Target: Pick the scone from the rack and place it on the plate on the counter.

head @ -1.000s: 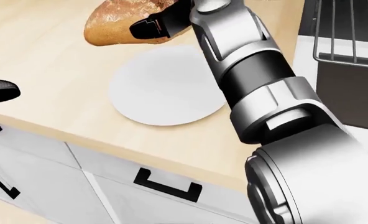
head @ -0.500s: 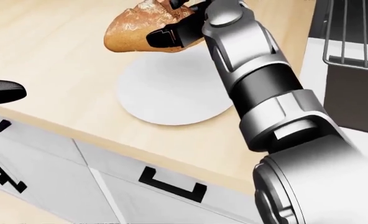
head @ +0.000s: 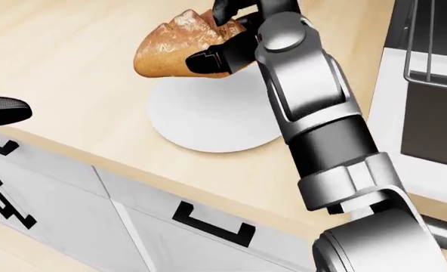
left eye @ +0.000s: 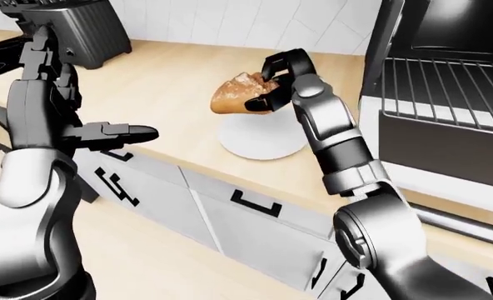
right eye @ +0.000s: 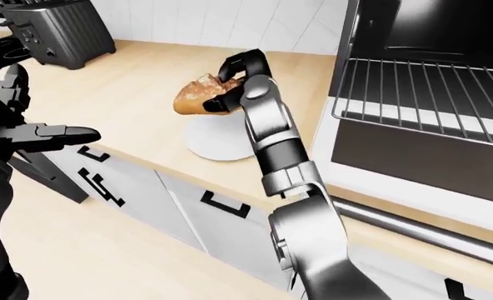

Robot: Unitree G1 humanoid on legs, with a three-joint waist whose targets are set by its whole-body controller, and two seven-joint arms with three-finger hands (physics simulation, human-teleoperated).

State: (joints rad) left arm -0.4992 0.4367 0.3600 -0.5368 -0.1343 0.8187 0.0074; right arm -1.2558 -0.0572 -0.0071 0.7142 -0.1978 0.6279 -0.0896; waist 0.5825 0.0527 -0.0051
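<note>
Carrying the scone clenched in your right hand, above the plate's upper-left edge.
Shift it toward the plate's centre, lower until it touches, then release; left hand idles open.

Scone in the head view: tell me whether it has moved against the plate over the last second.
Yes. The scone, gripped by the right hand, has shifted down the picture against the white plate, now overlapping its upper-left rim.

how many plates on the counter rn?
1. A white plate lies on the wooden counter, just below the scone that the right hand holds over its upper edge. The arm covers the plate's right part; nothing else hidden that I can tell.
</note>
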